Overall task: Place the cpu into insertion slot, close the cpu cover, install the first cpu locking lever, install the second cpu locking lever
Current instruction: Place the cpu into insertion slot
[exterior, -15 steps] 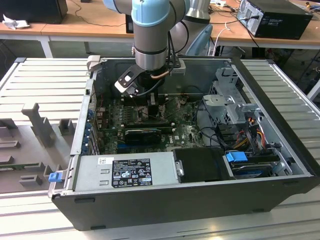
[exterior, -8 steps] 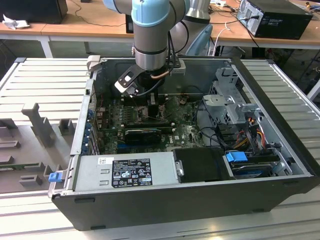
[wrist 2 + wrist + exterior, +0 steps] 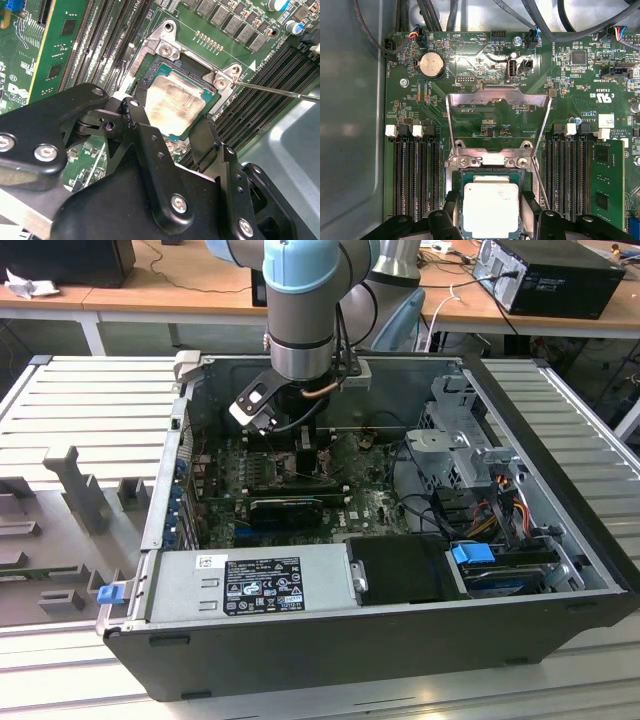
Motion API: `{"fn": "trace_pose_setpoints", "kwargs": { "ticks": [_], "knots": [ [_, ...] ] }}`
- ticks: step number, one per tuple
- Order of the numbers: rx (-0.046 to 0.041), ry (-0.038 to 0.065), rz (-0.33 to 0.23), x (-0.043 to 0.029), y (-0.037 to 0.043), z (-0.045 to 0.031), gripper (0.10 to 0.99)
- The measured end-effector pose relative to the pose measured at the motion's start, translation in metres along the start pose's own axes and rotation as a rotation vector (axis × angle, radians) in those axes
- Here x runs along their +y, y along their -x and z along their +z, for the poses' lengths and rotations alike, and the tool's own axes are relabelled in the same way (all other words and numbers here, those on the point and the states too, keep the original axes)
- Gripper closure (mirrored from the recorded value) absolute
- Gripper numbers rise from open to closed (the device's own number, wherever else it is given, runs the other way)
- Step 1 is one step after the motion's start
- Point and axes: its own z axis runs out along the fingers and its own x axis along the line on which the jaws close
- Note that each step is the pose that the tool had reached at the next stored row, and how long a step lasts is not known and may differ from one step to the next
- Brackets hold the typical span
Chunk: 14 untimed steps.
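The cpu [image 3: 490, 210] [image 3: 172, 102], a pale silver square chip, lies flat in the insertion slot [image 3: 159, 65] on the green board. My gripper [image 3: 490, 202] [image 3: 170, 121] reaches down into the computer case [image 3: 305, 455], and its black fingers [image 3: 136, 112] stand open on two opposite sides of the chip. The cpu cover [image 3: 500, 96], a silvery frame with a large window, stands swung back off the slot. One thin wire locking lever [image 3: 280, 90] [image 3: 540, 185] juts out unlatched beside the slot.
Long black ram slots [image 3: 415, 175] flank the socket, with a green memory stick [image 3: 602, 185] in one. Cables [image 3: 545, 25] cross the far end of the board. In the exterior view, a power supply [image 3: 250, 585] and a drive cage [image 3: 470, 450] crowd the case.
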Motion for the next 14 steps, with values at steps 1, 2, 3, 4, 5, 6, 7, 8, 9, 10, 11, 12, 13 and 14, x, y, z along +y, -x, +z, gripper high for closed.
{"fn": "trace_pose_setpoints", "kwargs": {
  "ticks": [1, 2, 3, 4, 5, 6, 7, 8, 9, 10, 11, 12, 13, 14],
  "knots": [
    [-0.0002, 0.000, 0.000, 0.0000, 0.0000, 0.0000, 0.482],
    [-0.0005, 0.000, 0.000, 0.0000, 0.0000, 0.0000, 0.482],
    [-0.0011, 0.000, 0.000, 0.0000, 0.0000, 0.0000, 0.482],
    [-0.0020, 0.000, 0.000, 0.0000, 0.0000, 0.0001, 0.482],
    [-0.0034, 0.000, 0.000, 0.0000, 0.0000, 0.0001, 0.482],
    [-0.0074, 0.000, 0.000, 0.0000, 0.0000, 0.0000, 0.482],
    [-0.0099, 0.000, 0.000, 0.0000, 0.0000, 0.0000, 0.482],
    [-0.0135, 0.000, -0.001, 0.0000, 0.0000, 0.0000, 0.482],
    [-0.0173, 0.000, -0.001, 0.0000, 0.0000, 0.0000, 0.482],
    [-0.0218, 0.000, -0.001, 0.0000, 0.0000, 0.0000, 0.482],
    [-0.0301, 0.000, -0.001, 0.0000, 0.0000, 0.0000, 0.482],
    [-0.0340, 0.000, -0.001, 0.0000, 0.0000, 0.0000, 0.482],
    [-0.0340, 0.000, -0.001, 0.0000, 0.0000, 0.0000, 0.482],
    [-0.0332, 0.000, -0.001, 0.0000, 0.0000, 0.0000, 0.482]
  ]
}}
